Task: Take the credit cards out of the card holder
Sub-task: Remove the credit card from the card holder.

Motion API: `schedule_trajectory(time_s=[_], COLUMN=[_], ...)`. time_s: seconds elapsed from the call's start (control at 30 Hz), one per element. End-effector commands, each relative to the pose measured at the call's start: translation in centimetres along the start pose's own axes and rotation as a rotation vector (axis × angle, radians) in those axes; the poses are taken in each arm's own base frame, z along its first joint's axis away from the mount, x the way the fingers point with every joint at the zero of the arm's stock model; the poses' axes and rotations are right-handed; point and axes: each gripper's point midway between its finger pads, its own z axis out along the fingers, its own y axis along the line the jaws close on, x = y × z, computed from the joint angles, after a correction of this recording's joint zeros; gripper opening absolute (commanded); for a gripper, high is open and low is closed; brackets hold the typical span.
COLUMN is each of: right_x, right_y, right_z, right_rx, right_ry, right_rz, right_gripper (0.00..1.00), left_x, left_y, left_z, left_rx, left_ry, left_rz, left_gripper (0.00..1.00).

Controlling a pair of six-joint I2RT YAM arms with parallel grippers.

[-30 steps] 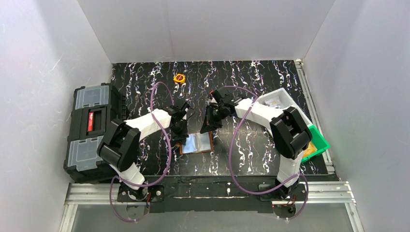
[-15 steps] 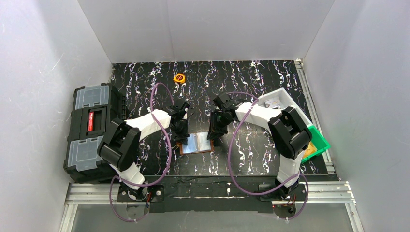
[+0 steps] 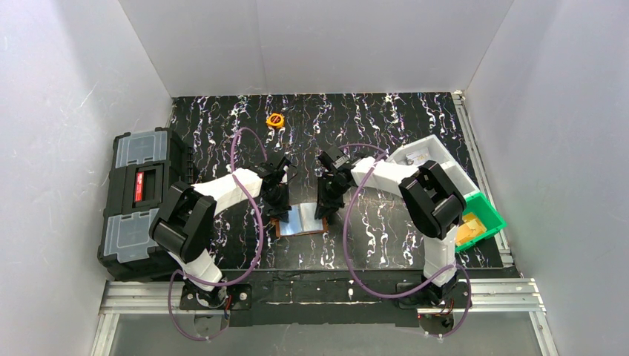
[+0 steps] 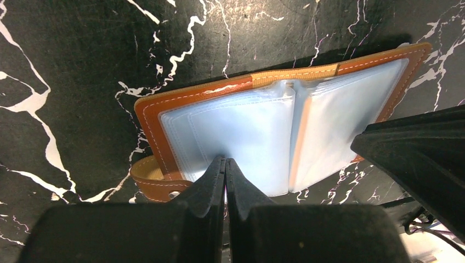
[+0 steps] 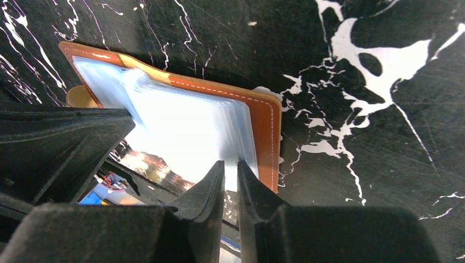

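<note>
1. The card holder (image 3: pixel 303 220) is laid open flat on the black marbled table (image 4: pixel 82 55), between the two grippers.
2. Its left leaf is pinned at the near edge by the left gripper (image 4: pixel 225 162), fingers pressed fully together with nothing between them. This is judged an anchor against sliding.
3. The right gripper (image 5: pixel 230 164) is set at the right leaf's near edge, fingers parted by a sliver, with nothing seen held.
4. Stitched tan leather and glossy, crinkled clear pockets are noted. An orange-tan strip by the spine is probably an edge of the credit cards (image 4: pixel 299 139), tucked inside.

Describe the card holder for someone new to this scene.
On the black marbled table, look between the left gripper and right gripper. The card holder lies open there: brown leather around pale blue pockets, unlike the round orange object behind.
</note>
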Motion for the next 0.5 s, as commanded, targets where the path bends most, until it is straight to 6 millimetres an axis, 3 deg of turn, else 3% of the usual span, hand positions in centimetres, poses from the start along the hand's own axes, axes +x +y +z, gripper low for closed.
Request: schedule_trajectory(time_s=[0.0, 0.47], right_x=[-0.1, -0.1], right_y=[0.9, 4.0], right_z=[1.3, 1.8], right_rx=[0.009, -0.094], right_ry=[0.005, 0.051], right_rz=[-0.037, -0.068], right_gripper=[0.21, 0.19], left_x=[1.6, 1.2], left_y=[1.6, 1.3], left_z=[1.1, 0.5], left_rx=[-0.052, -0.046], left_ry=[0.053, 0.042], left_rz=[-0.006, 0.008], left_gripper=[0.00, 0.00])
